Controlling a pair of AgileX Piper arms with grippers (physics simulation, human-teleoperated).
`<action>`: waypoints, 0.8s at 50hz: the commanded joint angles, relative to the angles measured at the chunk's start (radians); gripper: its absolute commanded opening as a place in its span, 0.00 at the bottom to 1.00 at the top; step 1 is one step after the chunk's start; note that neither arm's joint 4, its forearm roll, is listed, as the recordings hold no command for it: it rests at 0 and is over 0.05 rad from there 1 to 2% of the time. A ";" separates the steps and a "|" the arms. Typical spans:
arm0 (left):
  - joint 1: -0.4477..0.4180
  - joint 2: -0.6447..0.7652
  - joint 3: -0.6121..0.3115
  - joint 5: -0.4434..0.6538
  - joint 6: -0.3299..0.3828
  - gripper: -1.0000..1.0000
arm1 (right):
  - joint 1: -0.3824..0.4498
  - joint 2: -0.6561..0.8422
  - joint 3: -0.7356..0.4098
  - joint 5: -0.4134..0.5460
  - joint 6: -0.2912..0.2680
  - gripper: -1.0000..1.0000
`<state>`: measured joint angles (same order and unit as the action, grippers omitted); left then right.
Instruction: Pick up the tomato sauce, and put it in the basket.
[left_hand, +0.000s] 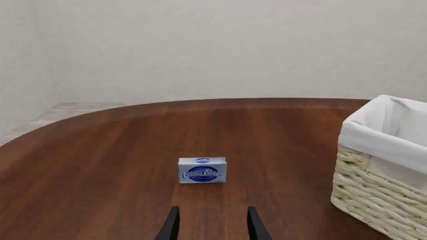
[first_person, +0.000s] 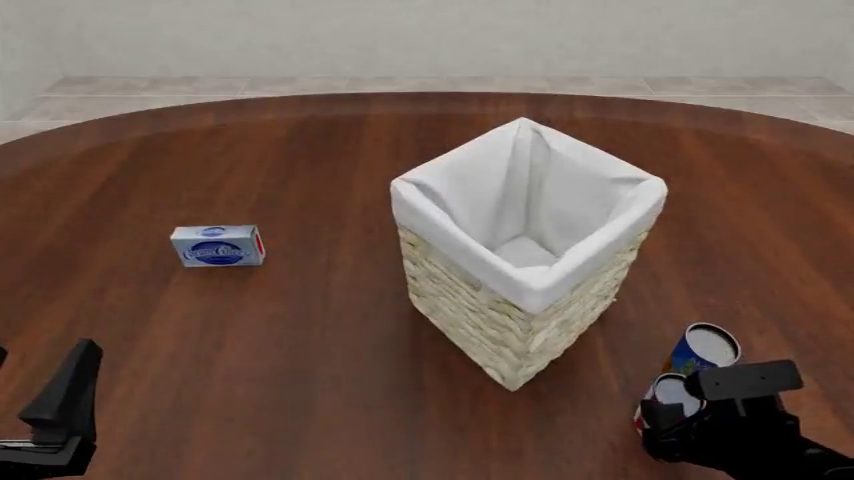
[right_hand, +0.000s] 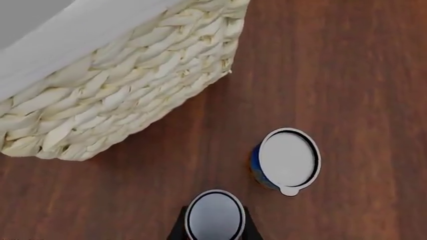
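Round dark wooden table (first_person: 307, 390), pale tiled floor (first_person: 400, 85), plain off-white walls (left_hand: 220, 45).

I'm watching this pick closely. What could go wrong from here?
The blue can stands close beside the red can, so the right end effector might knock it over. The basket is tall and nearby; a low lift could hit its rim. From above both lids look alike, so grabbing the wrong can is possible.

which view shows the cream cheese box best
The left wrist view: the cream cheese box faces the camera unobstructed, label readable. The front view shows it smaller, from above. The right wrist view misses it.
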<state>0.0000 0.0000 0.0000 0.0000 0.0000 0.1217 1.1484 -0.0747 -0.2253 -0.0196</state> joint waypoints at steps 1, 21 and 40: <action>0.000 0.000 0.000 0.000 0.000 1.00 | 0.013 -0.016 -0.011 0.029 0.012 0.00; 0.000 0.000 0.000 0.000 0.000 1.00 | 0.050 -0.296 -0.162 0.372 -0.014 0.00; 0.000 0.000 0.000 0.000 0.000 1.00 | 0.090 -0.412 -0.331 0.583 -0.056 0.00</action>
<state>0.0000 0.0000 0.0000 0.0000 0.0000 0.1944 0.8022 -0.3158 0.2452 -0.0679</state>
